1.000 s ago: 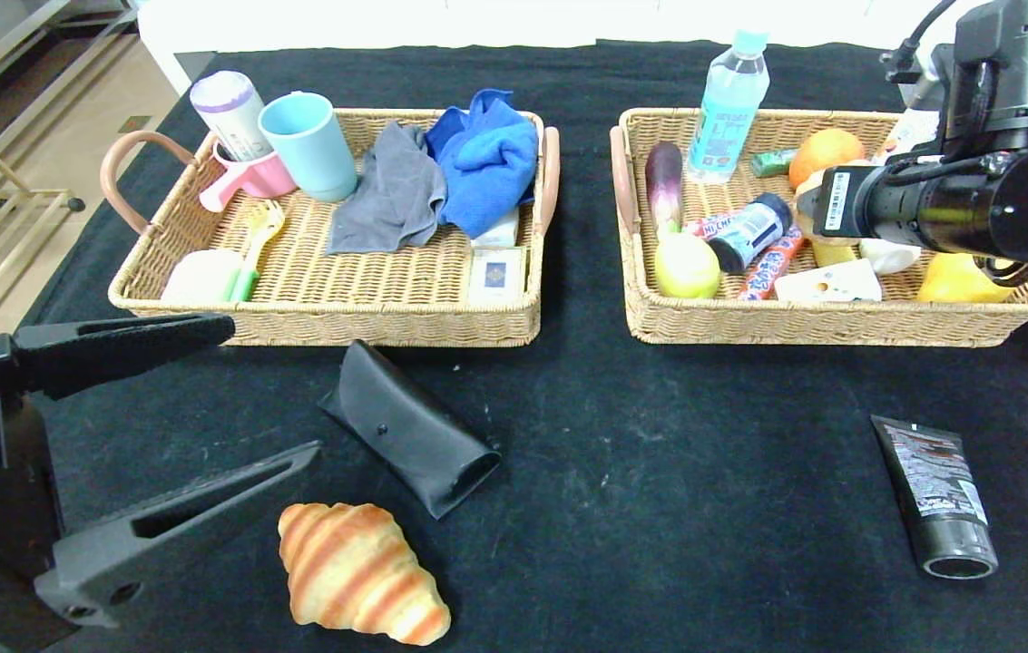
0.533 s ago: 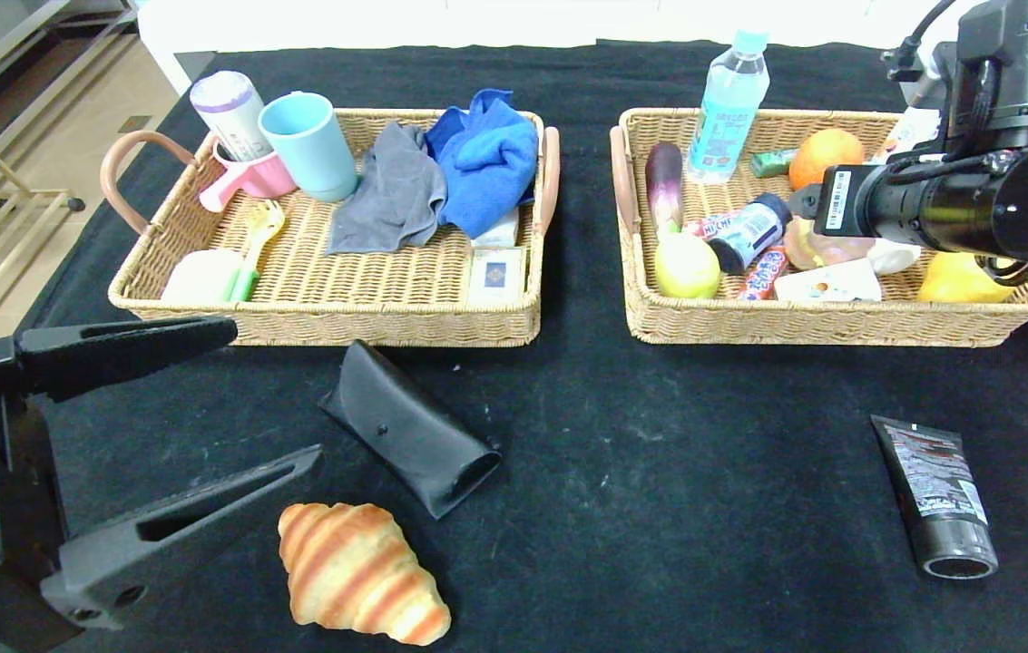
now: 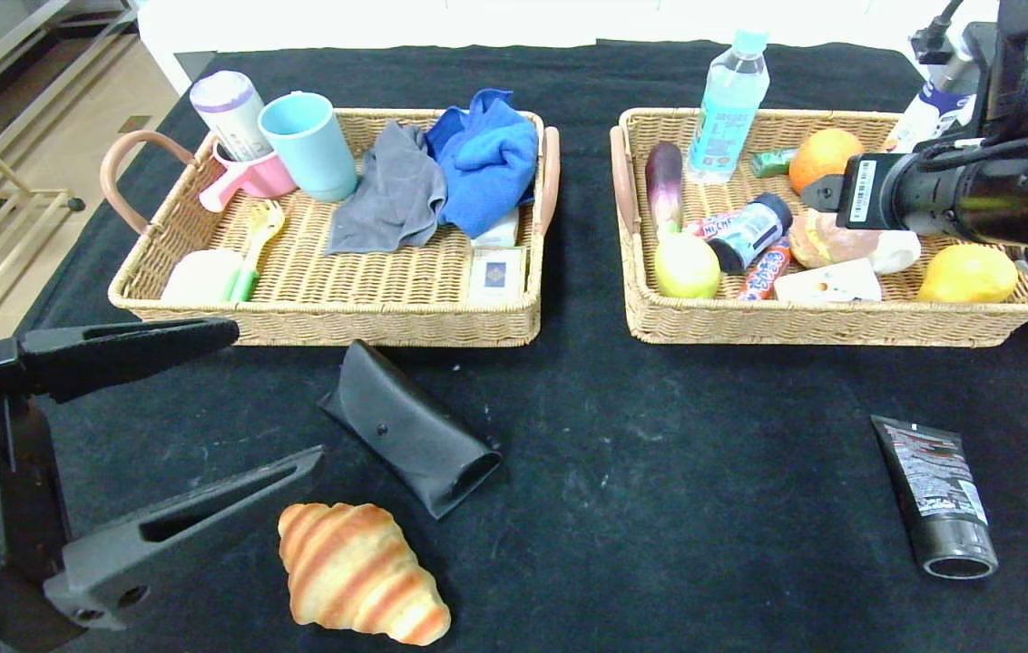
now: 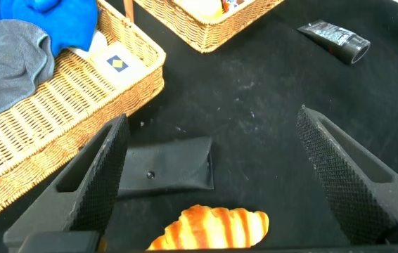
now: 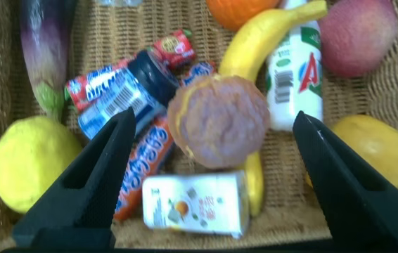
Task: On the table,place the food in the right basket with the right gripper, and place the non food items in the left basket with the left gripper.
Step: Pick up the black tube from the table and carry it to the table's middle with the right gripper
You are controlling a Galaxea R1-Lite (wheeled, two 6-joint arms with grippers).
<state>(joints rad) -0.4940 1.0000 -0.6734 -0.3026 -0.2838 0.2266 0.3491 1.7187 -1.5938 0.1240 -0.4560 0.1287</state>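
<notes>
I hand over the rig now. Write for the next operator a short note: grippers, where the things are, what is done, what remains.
Right gripper: open above the tan wicker right basket, holding nothing; the round pinkish cream puff lies in the basket below it.
Left gripper: open, empty, high over the black-draped table near the black leather glasses case.
Done: cream puff in.
Left: striped golden croissant to the right basket; glasses case and black squeeze tube to the cloth-filled wicker left basket.

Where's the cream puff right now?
The cream puff lies in the right basket, head view right side, between the blue-lidded bottle and the lemon, under the open right gripper.
</notes>
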